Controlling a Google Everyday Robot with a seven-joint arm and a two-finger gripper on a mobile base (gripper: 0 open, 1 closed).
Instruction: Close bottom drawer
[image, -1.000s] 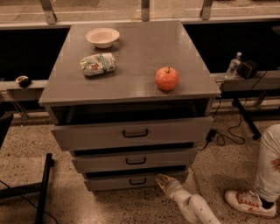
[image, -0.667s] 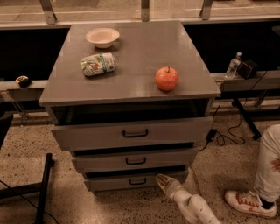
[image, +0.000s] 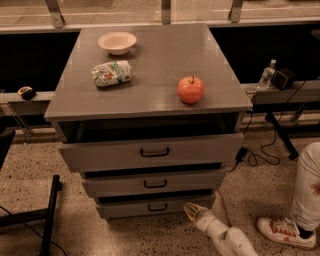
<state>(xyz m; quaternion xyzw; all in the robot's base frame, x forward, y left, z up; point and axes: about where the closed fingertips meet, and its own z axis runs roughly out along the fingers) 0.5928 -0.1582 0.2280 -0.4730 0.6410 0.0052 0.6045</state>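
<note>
Gripper (image: 192, 210) sits low by the floor, just off the lower right corner of the bottom drawer (image: 125, 209). It is shut, can't tell whether it touches the panel, and it appears to hold nothing. Arm (image: 227, 239) comes in from the lower right. The drawer is the lowest of three in the cabinet (image: 150, 100) and stands slightly out, handle (image: 157, 206) left of the gripper. Looks like the approach step. Next move probably needs contact on the front panel, then a straight push in.
</note>
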